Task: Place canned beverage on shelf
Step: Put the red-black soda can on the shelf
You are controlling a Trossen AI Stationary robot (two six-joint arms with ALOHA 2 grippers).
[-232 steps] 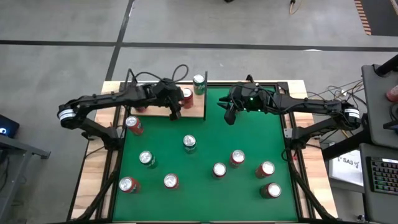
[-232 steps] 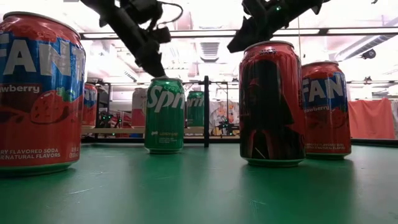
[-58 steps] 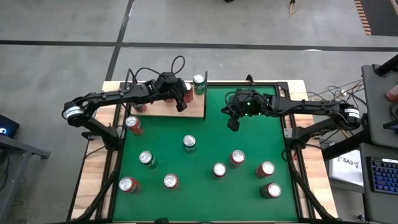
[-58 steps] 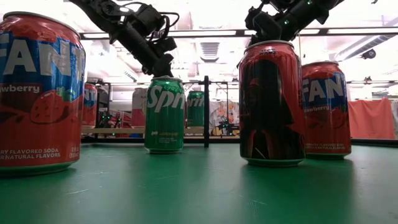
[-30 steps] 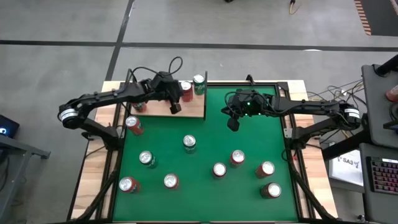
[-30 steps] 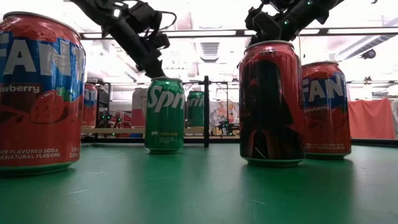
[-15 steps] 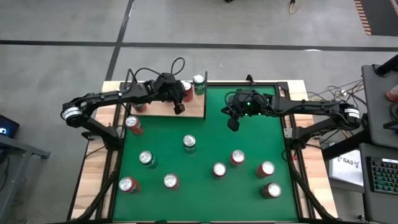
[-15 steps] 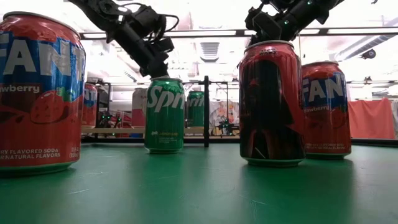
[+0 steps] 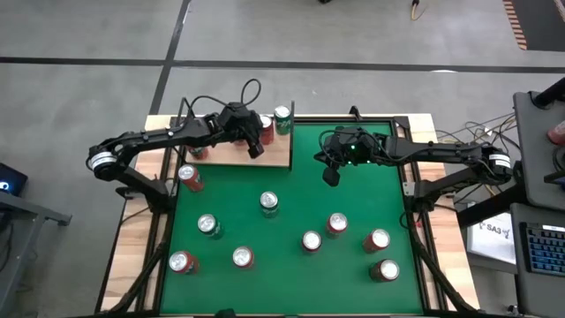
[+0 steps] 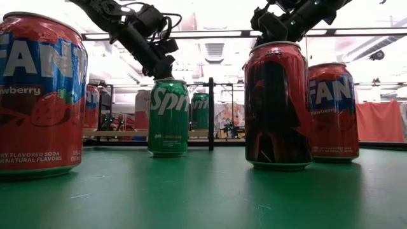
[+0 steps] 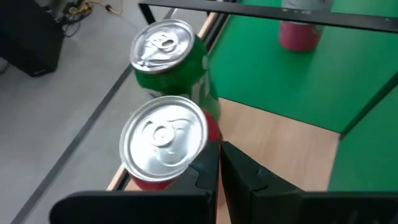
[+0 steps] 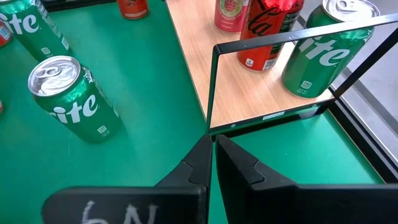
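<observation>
**Presently: left gripper empty over shelf, one can just set down**

Item 1. Shelf (image 9: 269,157): pale wood panel with black rods, at the far left corner of the green table (image 9: 353,212). Holds four cans: a green can (image 9: 282,118) at its far right corner, a red can (image 9: 265,129) just beside that one, a pink can (image 12: 231,14) farther along the panel, partly hidden in the high view, and another red can at the left end.

Item 2. Left gripper (image 9: 254,151): above the shelf, just beside the red can. Fingers pressed together, pinching nothing; the left wrist view shows the red can's lid (image 11: 163,138) close beside the closed fingers (image 11: 211,168), whether touching cannot be told, with the green can just behind it.

Item 3. Right gripper (image 9: 329,177): waiting over the far middle of the table, near the shelf's right edge. Fingers pressed together, empty.

Item 4. Loose cans on the table, all upright: a green can (image 9: 269,204) near the middle, another green (image 9: 207,225) to its left, a red (image 9: 190,177) at the left edge, two red (image 9: 182,262) (image 9: 243,257) at the near left, and four more (image 9: 311,240) (image 9: 336,224) (image 9: 377,240) (image 9: 384,270) at the near right.

Step in hand, by judgement: between placements. The red can stands on the shelf and is not gripped, so one delivery looks complete.

Next move, by judgement: lift the left gripper clear without knocking the two cans at its side, spread the fingers, and go to a nearby loose can, likely the red one at the left edge. The shelf's near half is bare wood save at its left end, leaving room for it.
</observation>
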